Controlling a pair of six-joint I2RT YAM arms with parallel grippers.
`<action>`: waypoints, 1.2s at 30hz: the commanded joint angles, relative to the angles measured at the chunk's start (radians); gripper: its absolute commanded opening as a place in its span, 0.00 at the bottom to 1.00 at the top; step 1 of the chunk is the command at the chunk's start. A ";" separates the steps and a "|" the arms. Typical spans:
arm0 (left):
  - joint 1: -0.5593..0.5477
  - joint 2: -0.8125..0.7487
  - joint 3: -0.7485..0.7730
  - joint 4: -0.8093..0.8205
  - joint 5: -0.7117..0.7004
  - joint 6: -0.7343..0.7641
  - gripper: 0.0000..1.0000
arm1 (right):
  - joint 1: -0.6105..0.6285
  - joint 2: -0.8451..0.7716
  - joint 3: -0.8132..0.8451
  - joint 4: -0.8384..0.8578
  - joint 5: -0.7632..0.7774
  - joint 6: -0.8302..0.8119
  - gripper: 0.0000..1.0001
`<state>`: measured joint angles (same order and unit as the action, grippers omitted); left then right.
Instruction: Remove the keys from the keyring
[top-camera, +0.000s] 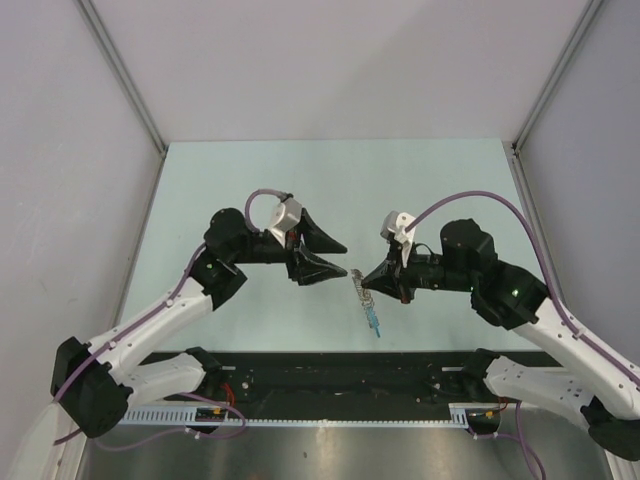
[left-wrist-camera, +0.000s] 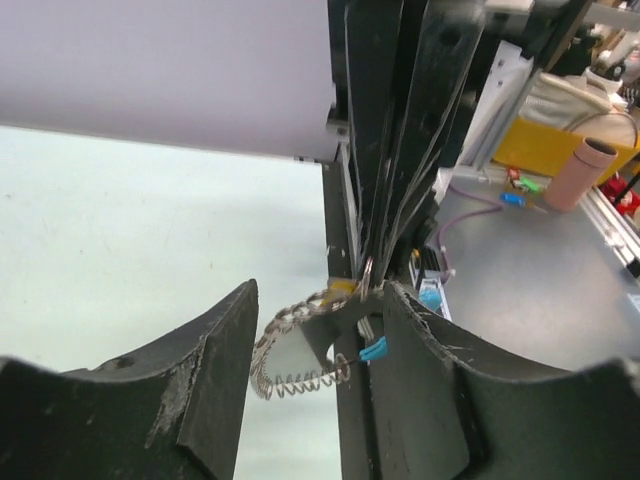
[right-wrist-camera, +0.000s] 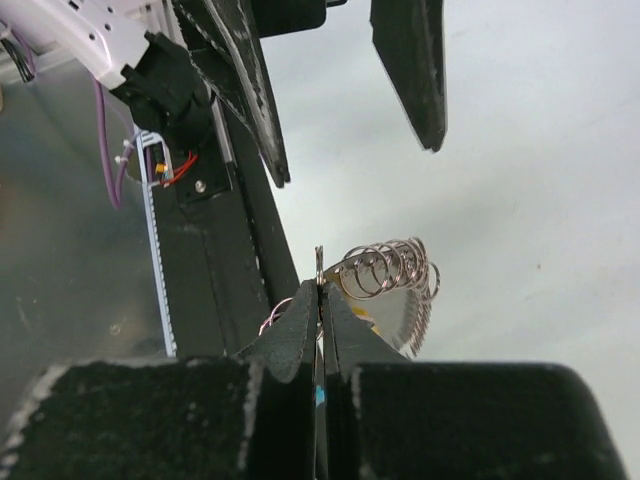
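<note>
The keys (top-camera: 357, 279) are a fan of thin silvery pieces with one blue piece (top-camera: 376, 323) hanging toward the near edge. My right gripper (top-camera: 366, 284) is shut on the keyring (right-wrist-camera: 319, 262), which shows edge-on just above the closed fingertips (right-wrist-camera: 300, 322), and it holds the bunch above the pale green table (top-camera: 250, 180). In the right wrist view the keys (right-wrist-camera: 395, 285) fan out to the right. My left gripper (top-camera: 345, 258) is open, just left of the bunch. In the left wrist view the keys (left-wrist-camera: 290, 345) and the blue piece (left-wrist-camera: 372, 349) lie between its spread fingers (left-wrist-camera: 200, 380), untouched.
A black rail (top-camera: 330, 370) runs along the table's near edge, with a metal bench surface (left-wrist-camera: 540, 290) beyond it. A pink cylinder (left-wrist-camera: 585, 172) and a yellow object (left-wrist-camera: 545, 150) stand off the table. White walls enclose the table on three sides.
</note>
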<state>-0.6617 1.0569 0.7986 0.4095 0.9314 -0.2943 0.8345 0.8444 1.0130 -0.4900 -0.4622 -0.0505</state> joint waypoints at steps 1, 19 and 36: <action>-0.007 0.023 0.054 -0.146 0.072 0.098 0.57 | -0.006 0.051 0.153 -0.177 0.004 -0.022 0.00; -0.088 0.121 0.203 -0.443 0.176 0.283 0.38 | -0.008 0.133 0.170 -0.096 -0.110 0.046 0.00; -0.102 0.164 0.277 -0.630 0.161 0.415 0.00 | -0.009 0.148 0.170 -0.084 -0.116 0.046 0.00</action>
<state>-0.7540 1.2213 1.0367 -0.1749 1.0920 0.0547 0.8246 0.9985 1.1374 -0.6552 -0.5468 -0.0193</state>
